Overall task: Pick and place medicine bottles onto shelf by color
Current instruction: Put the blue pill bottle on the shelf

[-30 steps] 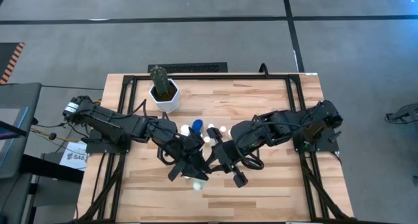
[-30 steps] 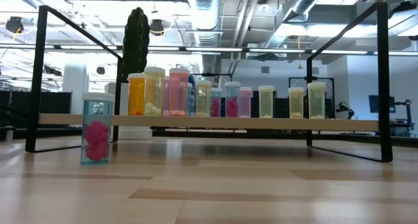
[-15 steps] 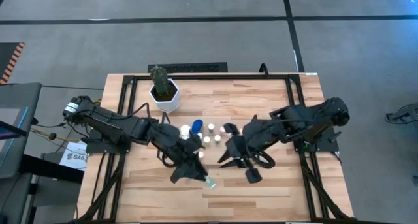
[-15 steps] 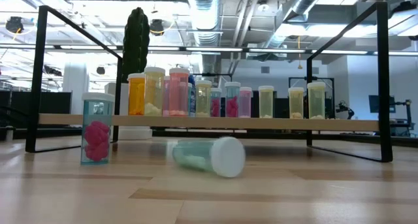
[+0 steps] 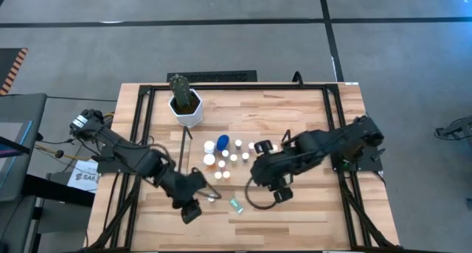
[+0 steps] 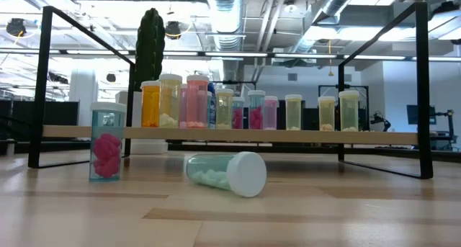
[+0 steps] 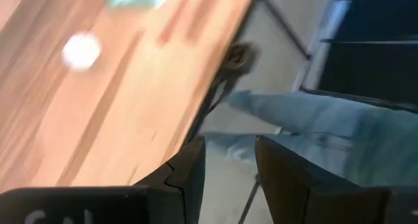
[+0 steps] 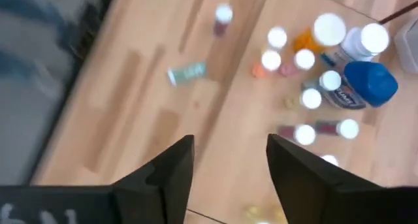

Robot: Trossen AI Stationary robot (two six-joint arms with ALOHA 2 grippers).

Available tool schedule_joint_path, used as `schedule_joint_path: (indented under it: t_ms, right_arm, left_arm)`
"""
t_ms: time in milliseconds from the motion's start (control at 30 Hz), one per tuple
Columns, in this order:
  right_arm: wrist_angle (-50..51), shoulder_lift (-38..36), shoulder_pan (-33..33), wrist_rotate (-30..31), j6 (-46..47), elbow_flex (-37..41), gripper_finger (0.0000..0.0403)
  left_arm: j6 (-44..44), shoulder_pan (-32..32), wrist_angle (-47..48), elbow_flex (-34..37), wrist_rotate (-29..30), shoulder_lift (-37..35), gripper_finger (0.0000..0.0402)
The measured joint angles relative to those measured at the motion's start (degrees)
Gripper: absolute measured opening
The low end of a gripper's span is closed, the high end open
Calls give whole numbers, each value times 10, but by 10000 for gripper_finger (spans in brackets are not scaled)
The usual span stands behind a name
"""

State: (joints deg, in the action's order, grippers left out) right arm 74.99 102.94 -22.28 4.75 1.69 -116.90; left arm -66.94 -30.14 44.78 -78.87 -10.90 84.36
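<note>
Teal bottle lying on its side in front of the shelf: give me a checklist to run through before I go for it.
1. Teal bottle upright: not ok. It lies on its side on the table, white cap toward the low camera.
2. Left claw free: ok. Jaws apart, nothing between them.
3. Right claw free: ok. Jaws apart, nothing between them.
4. Room around the bottle: ok. It lies apart from the standing pink-filled bottle and from the shelf.
5. Both claws off the bottle: ok. In the high view each is beside it, not touching.
6. Matching colour spot on the shelf: cannot tell.
</note>
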Motion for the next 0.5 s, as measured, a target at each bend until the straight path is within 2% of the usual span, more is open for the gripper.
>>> schedule_joint_path:
  t_ms: [100,200,400,500]
  right_arm:
    - [19,30,9,0,-82,0,219]
    - [12,64,15,-1,-140,0,214]
    - [-7,140,36,-60,-95,0,193]
    - [-8,171,41,-85,-105,0,186]
  left_arm:
    - [-77,-41,46,0,17,0,119]
    - [-159,-89,53,0,43,0,119]
    - [-323,-176,62,0,149,-1,119]
    - [-378,-206,79,0,176,-1,119]
